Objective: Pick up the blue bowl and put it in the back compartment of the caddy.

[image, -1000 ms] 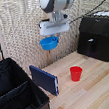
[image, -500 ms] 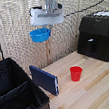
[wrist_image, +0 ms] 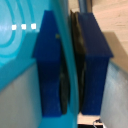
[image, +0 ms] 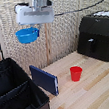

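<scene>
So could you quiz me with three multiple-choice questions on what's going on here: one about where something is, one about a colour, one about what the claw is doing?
1. Where is the blue bowl?
A. in the air above the caddy
B. on the table beside the cup
C. on top of the black appliance

2. What colour is the cup on the table?
A. green
B. red
C. yellow

3. What is the claw doing?
A. hanging open and empty
B. pinching the bowl's rim
C. gripping the cup

Answers: 1 A, the bowl hangs high over the caddy side; 2 B, plainly red; 3 B, the wrist view shows both fingers clamped on the rim.
</scene>
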{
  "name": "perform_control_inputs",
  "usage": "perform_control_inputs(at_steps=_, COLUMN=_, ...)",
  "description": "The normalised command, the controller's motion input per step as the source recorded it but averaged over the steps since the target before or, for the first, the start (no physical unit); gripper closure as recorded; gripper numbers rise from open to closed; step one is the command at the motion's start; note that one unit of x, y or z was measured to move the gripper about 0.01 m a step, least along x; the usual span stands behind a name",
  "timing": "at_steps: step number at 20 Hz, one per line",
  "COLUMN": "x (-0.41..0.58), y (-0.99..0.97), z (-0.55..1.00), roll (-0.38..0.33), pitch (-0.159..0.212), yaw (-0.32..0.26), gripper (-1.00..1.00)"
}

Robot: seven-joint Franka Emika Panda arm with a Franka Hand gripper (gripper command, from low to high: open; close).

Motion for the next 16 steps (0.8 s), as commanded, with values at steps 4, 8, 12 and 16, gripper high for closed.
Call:
perform_control_inputs(at_steps=4, x=0.000, y=0.96, z=0.12, roll=-0.019, pitch=-0.011, yaw=0.000, gripper=1.00)
perform_control_inputs(at_steps=8, x=0.000, y=0.93, z=0.07, roll=-0.044, pitch=-0.042, yaw=0.000, gripper=1.00)
perform_control_inputs(at_steps=12, x=0.023, y=0.88, z=0.00, roll=-0.080, pitch=-0.077, yaw=0.000, gripper=1.00)
perform_control_inputs(at_steps=16, x=0.150, y=0.75, z=0.00, roll=-0.125, pitch=-0.116, yaw=0.000, gripper=1.00)
